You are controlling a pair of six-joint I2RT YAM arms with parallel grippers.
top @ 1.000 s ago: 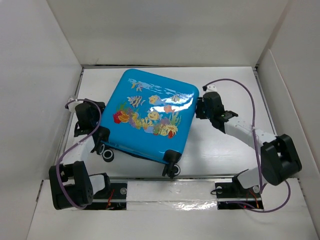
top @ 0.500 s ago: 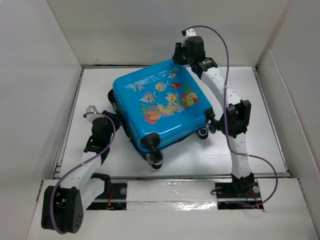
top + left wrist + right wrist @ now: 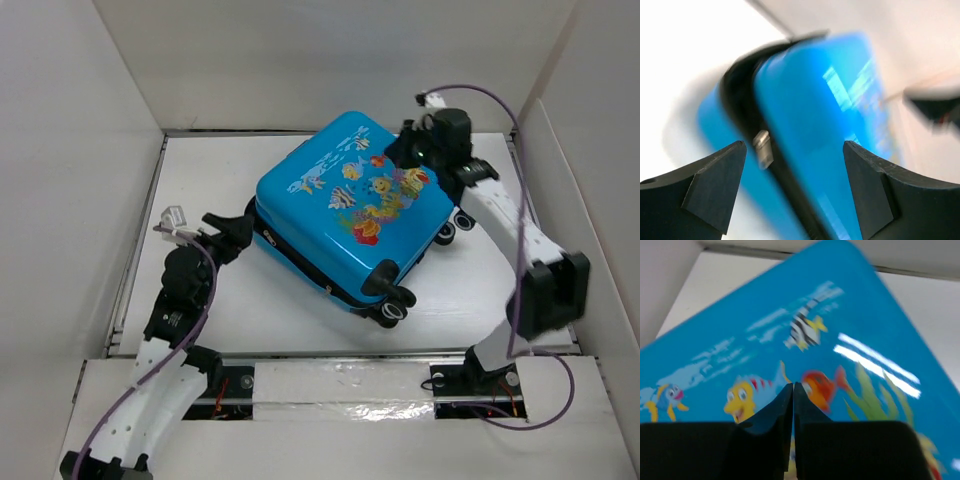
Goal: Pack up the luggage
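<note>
The luggage (image 3: 350, 215) is a bright blue hard-shell suitcase with fish print, lying closed and skewed on the white table, its black wheels (image 3: 395, 305) toward the front right. My left gripper (image 3: 232, 232) is open just left of its zip edge. In the left wrist view the blurred blue shell (image 3: 815, 135) and a metal zip pull (image 3: 762, 147) sit between my fingers (image 3: 715, 180). My right gripper (image 3: 408, 150) is shut and empty, over the case's far right corner. The right wrist view shows the printed lid (image 3: 805, 335) close under the shut fingertips (image 3: 785, 400).
White walls (image 3: 70, 160) box in the table on the left, back and right. A taped rail (image 3: 340, 385) with the arm bases runs along the near edge. Bare table (image 3: 190, 160) lies at the far left and in front of the case.
The suitcase has slid and turned to the right over the last second, wheels now front right. My right arm swung over its far corner. My left arm followed toward its left edge.
</note>
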